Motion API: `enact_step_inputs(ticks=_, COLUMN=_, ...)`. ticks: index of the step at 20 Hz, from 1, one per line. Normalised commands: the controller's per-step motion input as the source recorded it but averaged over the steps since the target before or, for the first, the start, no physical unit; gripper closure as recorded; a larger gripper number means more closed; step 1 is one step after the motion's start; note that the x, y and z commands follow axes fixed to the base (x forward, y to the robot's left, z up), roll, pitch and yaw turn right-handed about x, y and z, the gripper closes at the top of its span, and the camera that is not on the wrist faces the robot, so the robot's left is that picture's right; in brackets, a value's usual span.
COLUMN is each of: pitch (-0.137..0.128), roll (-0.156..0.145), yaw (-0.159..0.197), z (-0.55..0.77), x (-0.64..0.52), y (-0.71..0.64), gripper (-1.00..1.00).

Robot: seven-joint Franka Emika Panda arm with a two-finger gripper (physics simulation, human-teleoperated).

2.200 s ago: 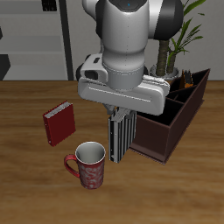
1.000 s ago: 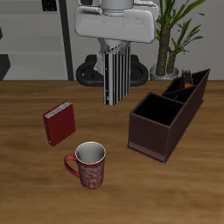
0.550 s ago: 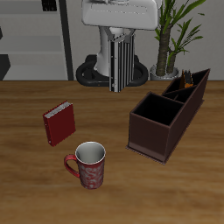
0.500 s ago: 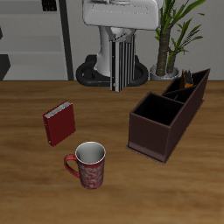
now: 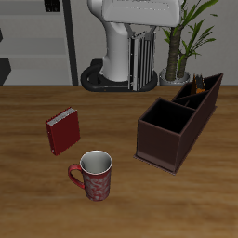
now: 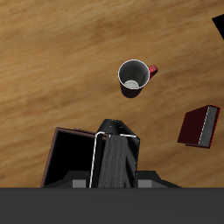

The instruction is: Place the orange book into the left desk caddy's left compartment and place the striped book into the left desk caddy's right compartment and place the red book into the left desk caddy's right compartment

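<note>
Above the left desk caddy (image 5: 178,121), my gripper (image 5: 142,42) has risen, clamping the striped book (image 5: 142,63) (red book (image 5: 63,131) lies by the mug (image 5: 94,176)); right compartment (image 5: 164,124) is next.

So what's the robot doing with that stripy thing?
The gripper is holding the striped book upright, high in the air behind the left desk caddy. The caddy's big right compartment looks empty. The red book lies on the table near a red mug.
</note>
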Motion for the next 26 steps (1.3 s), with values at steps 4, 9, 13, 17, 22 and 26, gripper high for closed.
enact_step_inputs(ticks=4, pitch=-0.026, roll=0.035, yaw=-0.045, z=0.08, x=-0.22, y=0.21, gripper=1.00)
enact_step_inputs(ticks=9, pitch=-0.006, roll=0.010, yaw=-0.019, z=0.01, x=-0.18, y=0.10, gripper=1.00)
enact_step_inputs(ticks=13, pitch=0.002, roll=0.027, yaw=-0.015, z=-0.03, x=-0.11, y=0.16, gripper=1.00)
enact_step_inputs(ticks=17, pitch=0.026, roll=-0.001, yaw=-0.017, z=-0.12, x=-0.04, y=0.21, gripper=1.00)
enact_step_inputs(ticks=22, pitch=0.029, roll=0.031, yaw=0.025, z=-0.19, x=0.06, y=0.26, gripper=1.00)
enact_step_inputs(ticks=26, pitch=0.032, roll=0.009, yaw=0.010, z=-0.16, x=0.03, y=0.16, gripper=1.00)
